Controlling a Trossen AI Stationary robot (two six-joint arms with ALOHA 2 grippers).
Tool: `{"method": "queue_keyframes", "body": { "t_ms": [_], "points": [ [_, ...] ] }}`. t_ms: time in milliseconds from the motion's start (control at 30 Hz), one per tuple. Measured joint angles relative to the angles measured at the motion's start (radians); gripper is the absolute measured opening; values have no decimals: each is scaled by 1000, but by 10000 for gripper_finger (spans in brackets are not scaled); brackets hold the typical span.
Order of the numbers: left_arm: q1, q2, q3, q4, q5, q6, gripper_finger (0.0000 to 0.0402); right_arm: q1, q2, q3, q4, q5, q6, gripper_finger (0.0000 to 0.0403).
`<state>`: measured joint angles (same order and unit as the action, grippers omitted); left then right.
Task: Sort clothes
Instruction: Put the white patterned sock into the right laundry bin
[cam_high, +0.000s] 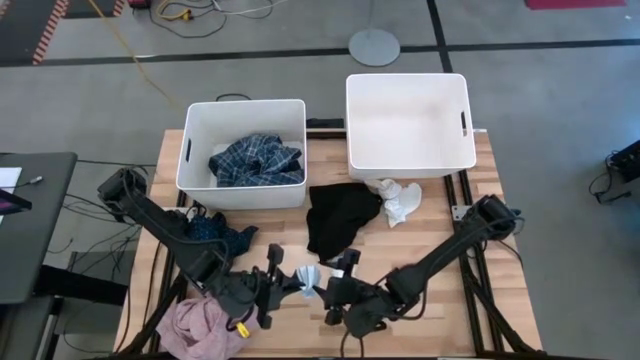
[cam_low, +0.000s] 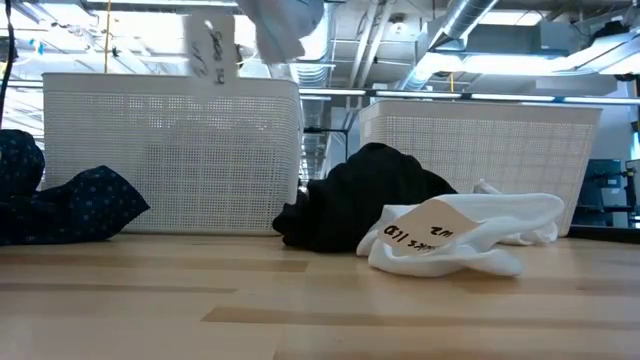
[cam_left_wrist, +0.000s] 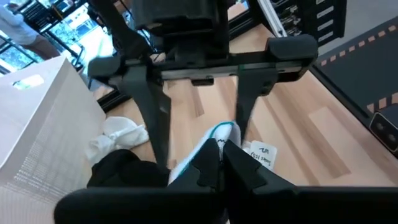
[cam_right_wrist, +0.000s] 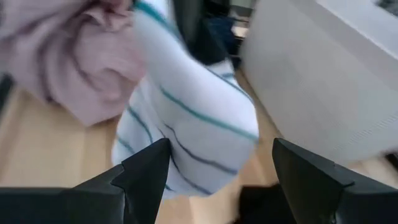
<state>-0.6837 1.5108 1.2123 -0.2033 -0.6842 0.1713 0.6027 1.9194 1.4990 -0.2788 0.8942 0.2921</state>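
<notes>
A white sock with teal stripes (cam_high: 309, 280) hangs above the table near its front edge, with my left gripper (cam_left_wrist: 222, 163) shut on it. A white tag (cam_low: 210, 45) dangles beside the sock. My right gripper (cam_right_wrist: 221, 147) faces it from the right, open, with a finger on either side of the sock's free end; I see no touch. A pink garment (cam_high: 205, 325) lies at the front left and a navy patterned one (cam_high: 218, 233) behind it. In mid-table are a black garment (cam_high: 340, 220) and white socks (cam_high: 398, 203). A blue plaid garment (cam_high: 255, 160) lies in the left bin (cam_high: 195, 130). My left gripper pinches one end of the striped sock (cam_left_wrist: 219, 140) between its two fingers. The fingers come from the table's left, slanting a little downward. The sock hangs lifted clear of the table (cam_low: 285, 25), and its other end reaches toward my right gripper.
The right white bin (cam_high: 408, 165) stands at the back right with nothing in it. Both bins block the far side. There is bare wood at the front right (cam_high: 450, 320) and between the black garment and the grippers.
</notes>
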Motion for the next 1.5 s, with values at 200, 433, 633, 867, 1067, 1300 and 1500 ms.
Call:
{"method": "queue_keyframes", "body": {
  "t_ms": [200,433,633,867,1067,1300,1500],
  "points": [
    [-2,0,14,-19,0,1,0,-27,0,0,85,-83,-88,298],
    [-2,0,14,-34,0,-8,0,-57,15,1,105,-144,-93,227],
    [-2,0,14,-63,1,-22,0,-64,48,1,120,-191,-134,91],
    [-2,0,14,-131,7,-73,0,-62,52,1,155,-197,-182,16],
    [-2,0,14,-191,26,-129,22,-76,49,1,153,-190,-188,6],
    [-12,0,14,-229,22,-149,121,-85,49,1,148,-187,-188,3],
    [-50,-16,14,-264,-50,-157,207,-94,30,1,103,-154,-187,2]
  ]
}}
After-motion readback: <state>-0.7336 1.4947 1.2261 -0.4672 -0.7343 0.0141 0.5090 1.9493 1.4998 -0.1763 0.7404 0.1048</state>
